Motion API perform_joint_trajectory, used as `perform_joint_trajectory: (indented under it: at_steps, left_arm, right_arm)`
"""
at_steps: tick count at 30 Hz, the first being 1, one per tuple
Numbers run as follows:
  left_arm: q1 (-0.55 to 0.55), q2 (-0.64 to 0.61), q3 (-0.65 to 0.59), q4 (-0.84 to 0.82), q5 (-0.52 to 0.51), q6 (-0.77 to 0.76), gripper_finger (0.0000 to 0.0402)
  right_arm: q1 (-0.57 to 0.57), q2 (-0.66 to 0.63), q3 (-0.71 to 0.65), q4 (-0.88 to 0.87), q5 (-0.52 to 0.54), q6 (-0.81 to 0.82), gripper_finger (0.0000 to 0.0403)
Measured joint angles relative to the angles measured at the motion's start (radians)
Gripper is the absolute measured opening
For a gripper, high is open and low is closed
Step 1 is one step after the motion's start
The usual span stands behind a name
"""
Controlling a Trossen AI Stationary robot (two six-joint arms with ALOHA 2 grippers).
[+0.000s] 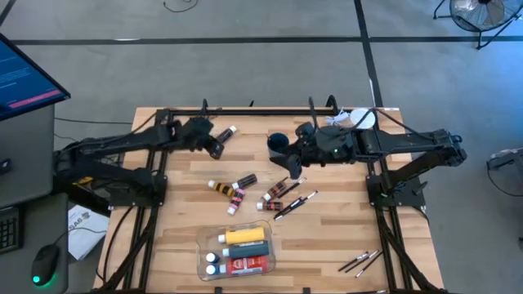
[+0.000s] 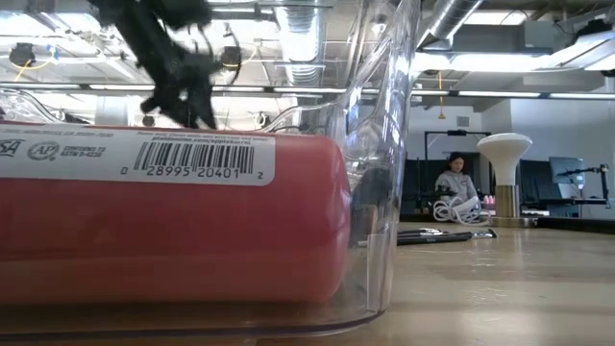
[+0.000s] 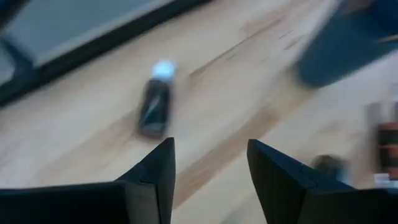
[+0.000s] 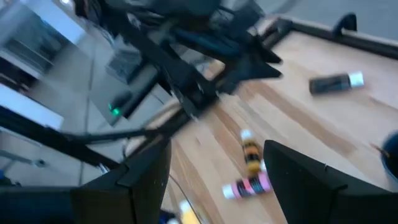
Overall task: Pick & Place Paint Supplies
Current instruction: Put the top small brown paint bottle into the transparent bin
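Observation:
A dark paint tube with a white cap (image 1: 226,133) lies on the wooden table (image 1: 343,229) at the far left. My left gripper (image 1: 216,147) hovers open beside it; in the left wrist view the tube (image 3: 155,102) lies ahead of the fingers with nothing between them. My right gripper (image 1: 291,168) stands open above the table's middle, next to a blue cup (image 1: 278,144). Several small tubes (image 1: 237,189) and thin brushes (image 1: 296,202) lie loose mid-table. A clear tray (image 1: 204,245) near the front edge holds a yellow bottle (image 1: 245,235) and a red tube (image 2: 173,221).
More brushes (image 1: 361,261) lie at the front right. A white-topped lamp-like thing stands at the far right by the right arm. A black rail (image 1: 245,109) runs along the far edge. A person (image 2: 456,185) sits in the room beyond the table.

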Motion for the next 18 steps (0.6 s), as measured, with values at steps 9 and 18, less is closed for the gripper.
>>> perform_joint_trajectory:
  at_steps: [9, 18]
  left_arm:
    - [0.271, 0.223, -0.001, -0.008, 0.239, 0.143, 0.0157]
    - [0.227, 0.290, 0.067, 0.071, 0.186, 0.311, 0.0230]
  right_arm:
    - [-0.006, 0.000, 0.000, 0.081, -0.002, 0.008, 0.0249]
    - [0.020, 0.000, 0.000, 0.081, -0.003, 0.030, 0.0249]
